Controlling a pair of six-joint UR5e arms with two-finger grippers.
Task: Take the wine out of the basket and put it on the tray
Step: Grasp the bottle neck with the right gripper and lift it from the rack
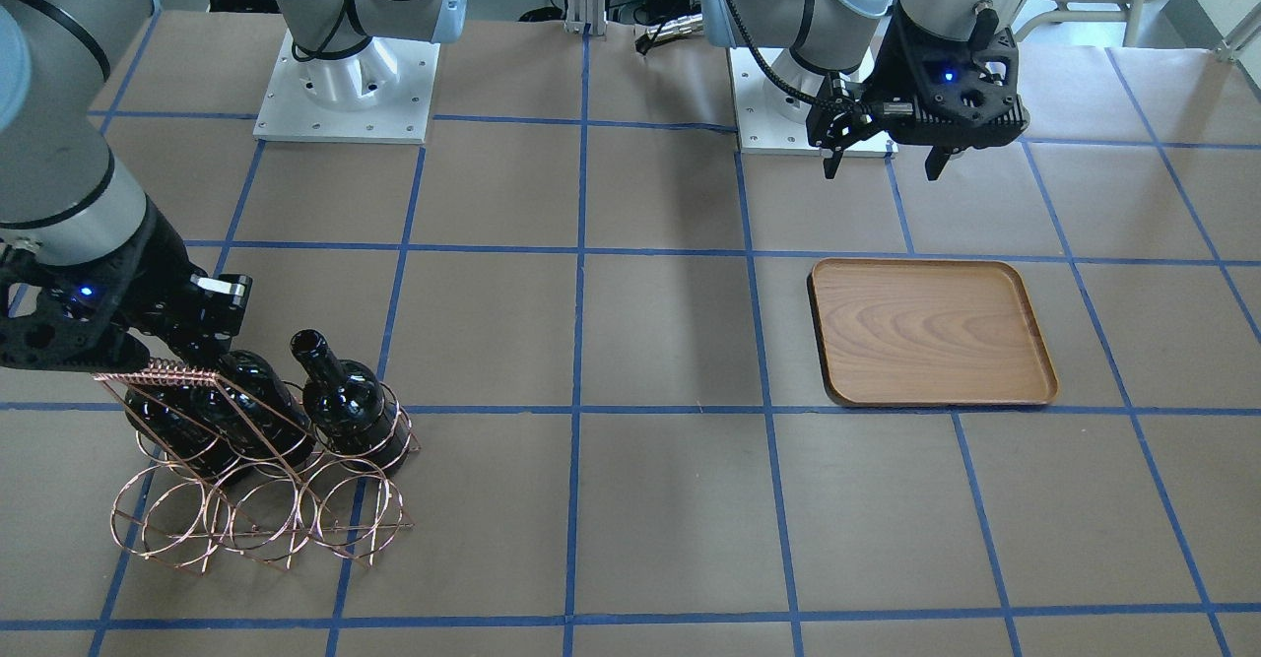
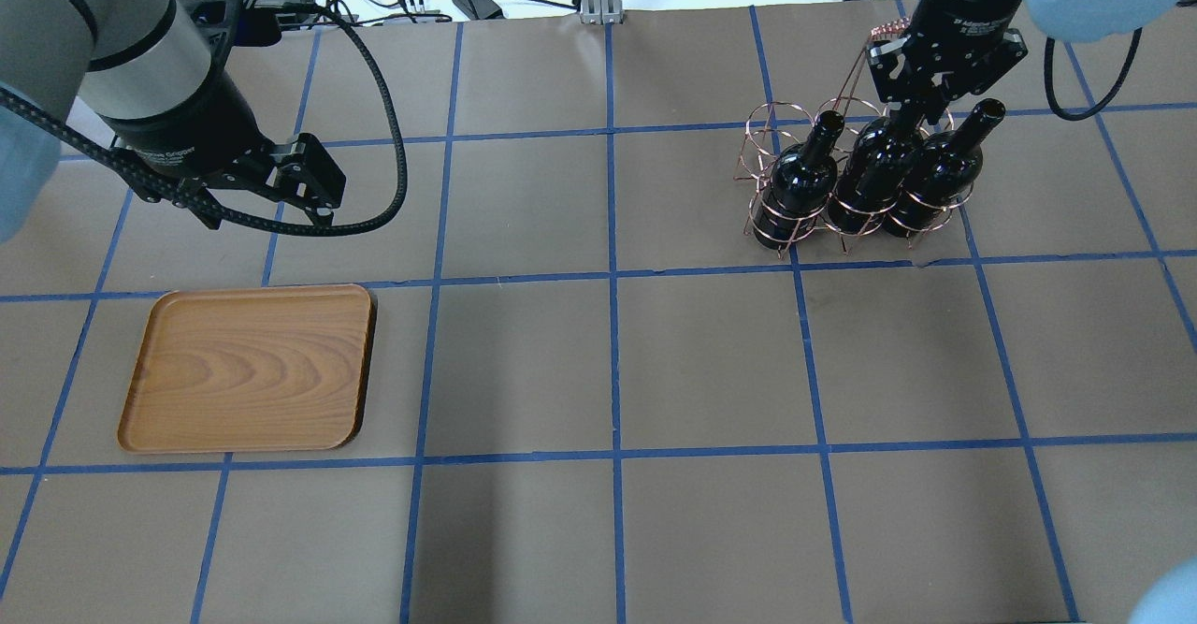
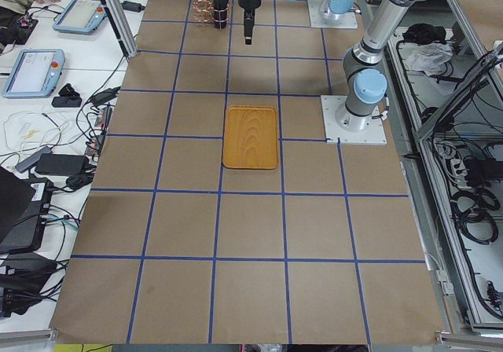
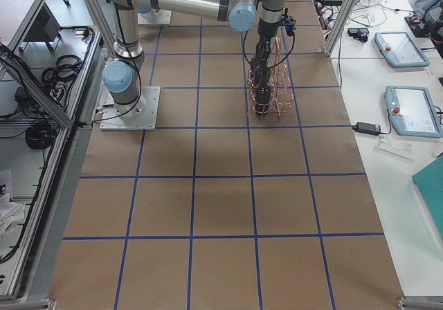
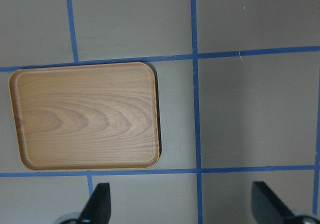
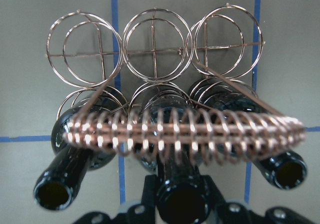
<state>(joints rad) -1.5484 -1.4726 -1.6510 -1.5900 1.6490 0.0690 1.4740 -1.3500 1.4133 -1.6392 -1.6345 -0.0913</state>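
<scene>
The copper wire basket [image 1: 256,519] holds three black wine bottles in its row nearest the robot; its other row of rings [image 6: 155,49] is empty. My right gripper [image 2: 907,119] is down behind the coil handle [image 6: 190,134]. Its fingers [image 6: 148,194] press both sides of the middle bottle's neck [image 6: 180,194], so it looks shut on it. The other two bottles [image 2: 804,175] [image 2: 940,170] stand tilted on either side. The wooden tray [image 2: 252,367] lies bare on the left side of the table. My left gripper [image 1: 882,169] hangs open above the table, on the robot's side of the tray [image 5: 87,116].
The table is brown paper with a blue tape grid. The two arm bases [image 1: 345,86] stand at the robot's edge. Cables and tablets [image 3: 35,65] lie off the table. The basket also shows in the exterior right view [image 4: 270,92].
</scene>
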